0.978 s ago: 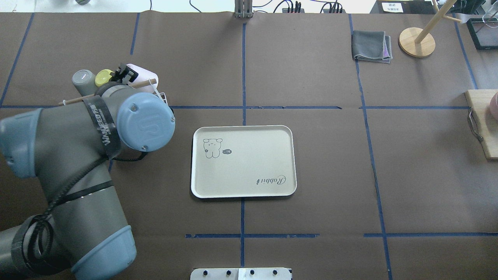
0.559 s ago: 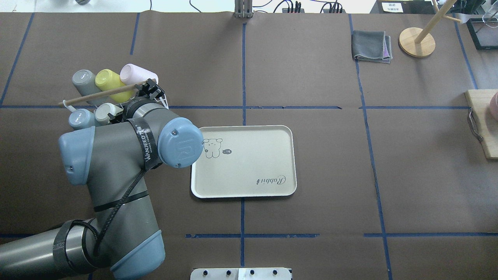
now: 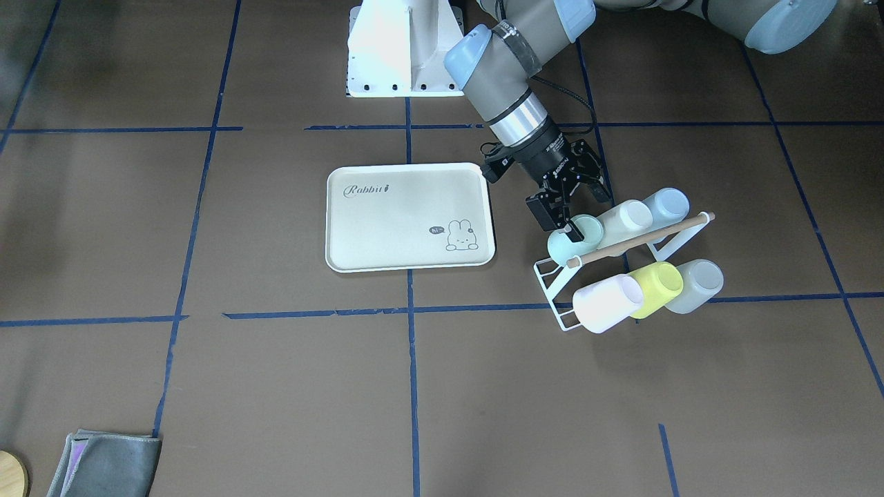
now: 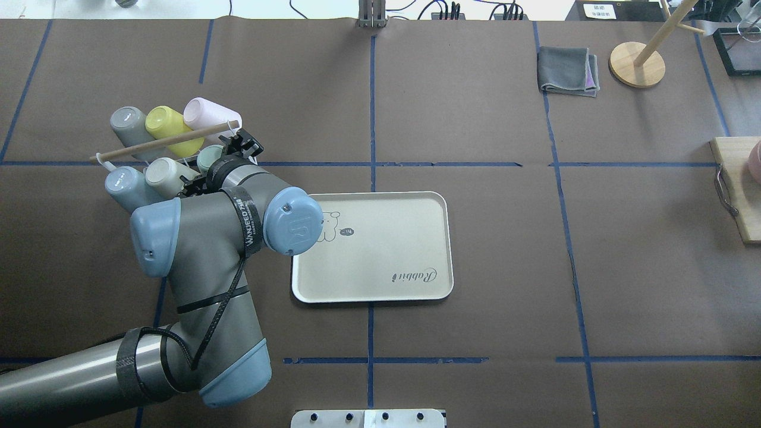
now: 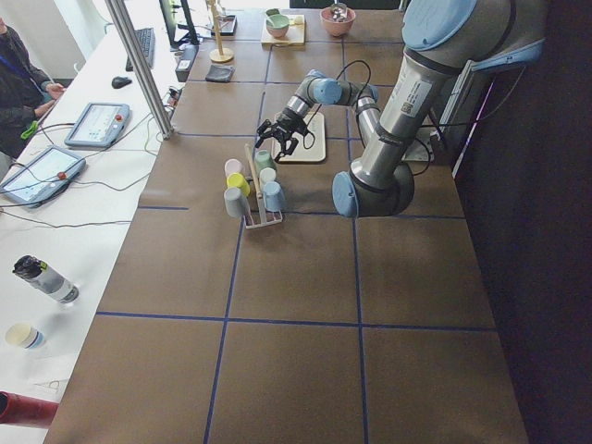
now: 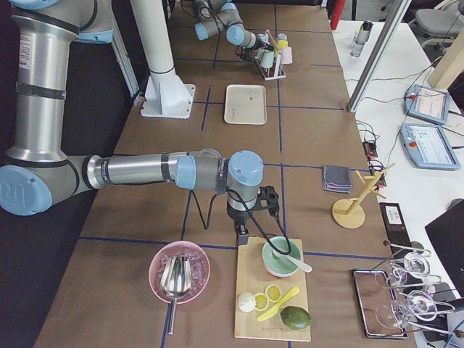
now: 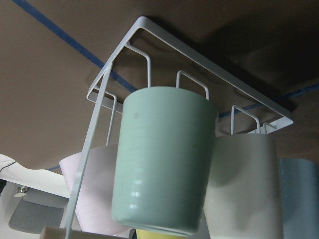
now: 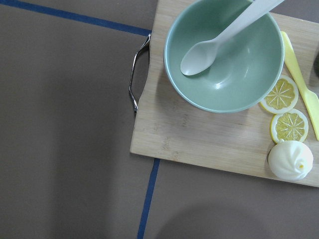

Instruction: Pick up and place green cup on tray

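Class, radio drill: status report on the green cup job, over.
Left gripper open at green cup. Cup on rack, not lifted. Right gripper far off, open. Cream cup and wooden rod crowd the grasp.

Bright, even light comes from above. Shadows on the brown table (image 3: 207, 386) are soft and pale. A faint one lies under the cup rack (image 3: 552, 276), just below the left pincer (image 3: 577, 210). Right in front of that pincer the green cup (image 7: 164, 159) looks clear. The table behind it is dim, with a dark shadow. The 2 side views go dark along the robot's edge.
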### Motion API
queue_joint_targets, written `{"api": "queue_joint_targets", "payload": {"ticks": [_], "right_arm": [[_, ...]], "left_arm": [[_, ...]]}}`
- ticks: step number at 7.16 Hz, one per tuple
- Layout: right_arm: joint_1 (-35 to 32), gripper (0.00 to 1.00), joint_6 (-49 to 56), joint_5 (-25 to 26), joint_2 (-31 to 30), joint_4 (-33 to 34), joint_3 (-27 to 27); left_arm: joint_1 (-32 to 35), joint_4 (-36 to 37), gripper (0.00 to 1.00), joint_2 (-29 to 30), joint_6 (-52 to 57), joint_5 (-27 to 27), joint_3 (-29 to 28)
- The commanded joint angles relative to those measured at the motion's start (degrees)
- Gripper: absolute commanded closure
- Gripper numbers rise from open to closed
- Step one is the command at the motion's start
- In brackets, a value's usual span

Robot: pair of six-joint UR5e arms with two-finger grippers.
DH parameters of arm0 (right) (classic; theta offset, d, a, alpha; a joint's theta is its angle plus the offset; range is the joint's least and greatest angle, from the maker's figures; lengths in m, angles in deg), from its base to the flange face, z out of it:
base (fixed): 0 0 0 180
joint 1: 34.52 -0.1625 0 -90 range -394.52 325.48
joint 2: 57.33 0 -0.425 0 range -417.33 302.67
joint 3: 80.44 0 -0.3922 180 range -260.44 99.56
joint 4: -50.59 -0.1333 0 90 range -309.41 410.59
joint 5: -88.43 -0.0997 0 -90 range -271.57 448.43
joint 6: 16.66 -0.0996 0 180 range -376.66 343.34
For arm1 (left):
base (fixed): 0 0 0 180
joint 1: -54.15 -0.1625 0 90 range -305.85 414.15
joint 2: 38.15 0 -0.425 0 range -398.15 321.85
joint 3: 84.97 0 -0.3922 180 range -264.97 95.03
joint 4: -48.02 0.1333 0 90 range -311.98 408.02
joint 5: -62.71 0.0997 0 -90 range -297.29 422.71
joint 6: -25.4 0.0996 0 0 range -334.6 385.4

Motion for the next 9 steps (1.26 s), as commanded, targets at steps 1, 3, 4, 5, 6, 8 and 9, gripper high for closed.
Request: {"api": "queue_joint_targets", "payload": {"ticks": [1, 3, 4, 5, 6, 8, 9], "right_arm": [[0.00, 0.00, -0.01, 0.01, 0.00, 0.00, 0.06], [0.00, 0.00, 0.08, 0.01, -0.09, 0.00, 0.06], [0.00, 0.00, 0.08, 0.01, -0.09, 0.00, -0.03], [0.00, 0.00, 0.08, 0.01, -0.09, 0.00, -0.03], [0.00, 0.00, 0.08, 0.01, -0.09, 0.00, -0.03], [0.00, 0.00, 0.08, 0.01, -0.18, 0.00, -0.03], [0.00, 0.00, 0.08, 0.01, -0.18, 0.00, -0.03]], "left_arm": [[-0.01, -5.73, 0.00, 0.03, -0.12, 0.07, -4.35], [-0.18, -7.52, 0.00, -0.67, -0.65, 0.07, -5.96], [-0.53, -7.69, 0.00, -0.76, -1.17, 0.07, -7.26], [-0.62, -8.04, 0.00, -0.67, -1.79, 0.07, -7.54], [-0.62, -9.00, 0.06, -0.76, -3.10, 0.07, -7.80], [-0.71, -11.20, 0.14, -0.76, -3.81, 0.07, -9.30], [-0.71, -11.30, 0.15, -0.76, -4.25, 0.07, -9.73]]}}
